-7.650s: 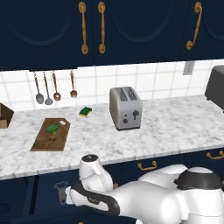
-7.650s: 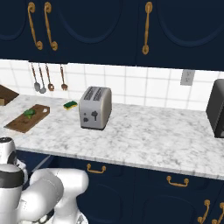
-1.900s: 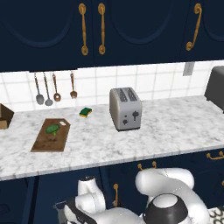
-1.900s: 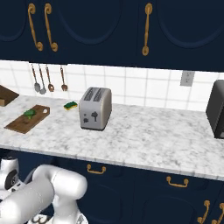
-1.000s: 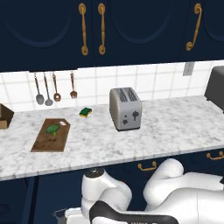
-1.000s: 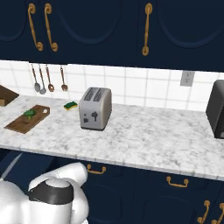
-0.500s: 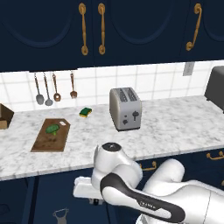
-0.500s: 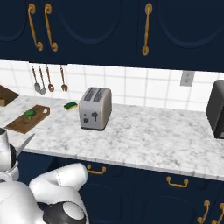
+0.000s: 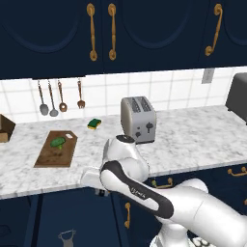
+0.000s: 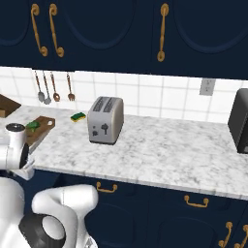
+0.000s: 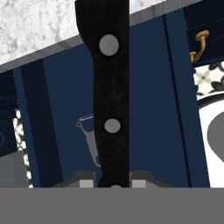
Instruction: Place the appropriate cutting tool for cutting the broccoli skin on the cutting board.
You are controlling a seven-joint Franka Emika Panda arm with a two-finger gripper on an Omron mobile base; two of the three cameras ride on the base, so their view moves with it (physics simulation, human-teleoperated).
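Note:
A black riveted knife handle (image 11: 109, 96) runs up the middle of the hand view, and my gripper (image 11: 113, 181) is shut on its lower end; the blade is hidden. In the left base view my hand (image 9: 94, 177) hangs just below the counter's front edge, to the right of the cutting board (image 9: 49, 155). The dark brown board lies flat on the marble with the green broccoli (image 9: 58, 142) on its far part. The right base view shows the board (image 10: 42, 128) and broccoli (image 10: 32, 125) just behind my arm.
The grey Y-shaped peeler (image 9: 66, 236) lies in the open blue drawer, also behind the handle as the peeler (image 11: 89, 140). A toaster (image 9: 138, 119), a green-and-yellow sponge (image 9: 94, 124), hanging utensils (image 9: 53, 96) and a wooden box (image 9: 6, 128) stand along the counter.
My arm has swung up from the open drawer, lifting the hand to just under the counter edge. The peeler stays in the drawer. Board and broccoli have not moved.

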